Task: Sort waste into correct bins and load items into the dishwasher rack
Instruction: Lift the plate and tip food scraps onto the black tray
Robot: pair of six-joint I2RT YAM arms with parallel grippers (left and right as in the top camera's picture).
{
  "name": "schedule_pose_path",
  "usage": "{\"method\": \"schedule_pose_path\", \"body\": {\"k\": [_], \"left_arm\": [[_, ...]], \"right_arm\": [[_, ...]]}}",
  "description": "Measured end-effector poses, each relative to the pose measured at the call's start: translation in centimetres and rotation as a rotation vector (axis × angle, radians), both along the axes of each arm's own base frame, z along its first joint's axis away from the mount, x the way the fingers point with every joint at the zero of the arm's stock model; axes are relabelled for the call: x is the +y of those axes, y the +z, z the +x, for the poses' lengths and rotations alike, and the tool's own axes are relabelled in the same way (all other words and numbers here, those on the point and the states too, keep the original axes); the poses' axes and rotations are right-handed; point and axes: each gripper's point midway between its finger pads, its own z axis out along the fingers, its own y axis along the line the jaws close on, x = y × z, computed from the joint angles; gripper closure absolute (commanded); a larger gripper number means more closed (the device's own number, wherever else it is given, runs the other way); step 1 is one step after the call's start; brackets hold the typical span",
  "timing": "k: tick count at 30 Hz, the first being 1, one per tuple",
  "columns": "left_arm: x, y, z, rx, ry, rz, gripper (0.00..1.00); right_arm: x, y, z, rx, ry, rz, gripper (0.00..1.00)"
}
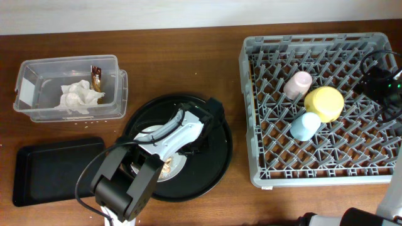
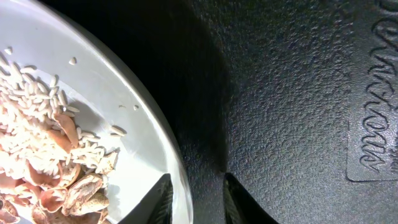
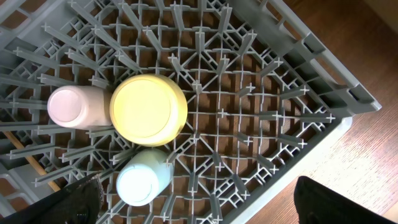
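Overhead, the rack [image 1: 314,41] sits on the right with the pink cup [image 1: 298,83], yellow bowl [image 1: 325,103] and blue cup [image 1: 305,126] clustered together inside, bowl between the two cups. The clear tub [image 1: 66,61] at upper left holds the tissue [image 1: 78,97] and the wrapper [image 1: 97,77]. The flat black tray [image 1: 56,169] lies just below the tub. The left arm [image 1: 125,182] reaches over the round black tray [image 1: 213,163] and hides most of the plate there.

The left wrist view fills that in. The plate [image 2: 143,137] lies on the round tray with food scraps [image 2: 43,149] piled on it: rice grains and brown shell-like bits. The left gripper [image 2: 196,180] is low at the plate's edge, with a narrow gap between its fingers. One finger is over the plate and one over the tray, the rim between them and not clamped.

In the right wrist view the right gripper [image 3: 198,180] hangs above the rack with its fingers spread wide, holding nothing. The cups and bowl show their bases to the camera. A thin brown stick [image 3: 31,158] lies in the lattice, which the overhead view does not make out.
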Motion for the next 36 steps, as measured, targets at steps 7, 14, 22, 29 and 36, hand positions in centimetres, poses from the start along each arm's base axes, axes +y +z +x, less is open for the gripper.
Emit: {"method": "schedule_pose_path", "body": {"k": [7,14,22,29,36], "left_arm": [[0.1,-0.1,-0.2,0.006,0.000,0.004,0.77],[1.0,-0.4,-1.2,0.041,0.000,0.032,0.99],[2.2,0.9,-2.4,0.106,-0.006,0.101,0.99],[2.9,8.6,2.7,0.015,0.061,0.113,0.99],[16.5,12.5,7.9,-0.085,0.498,0.042,0.99]], "right_arm": [[0.0,0.0,0.0,0.000,0.000,0.000,0.01],[0.0,0.0,0.0,0.000,0.000,0.000,0.01],[0.0,0.0,0.0,0.000,0.000,0.000,0.01],[0.0,0.0,0.0,0.000,-0.001,0.000,0.01],[0.0,0.0,0.0,0.000,0.000,0.000,0.01]]}}
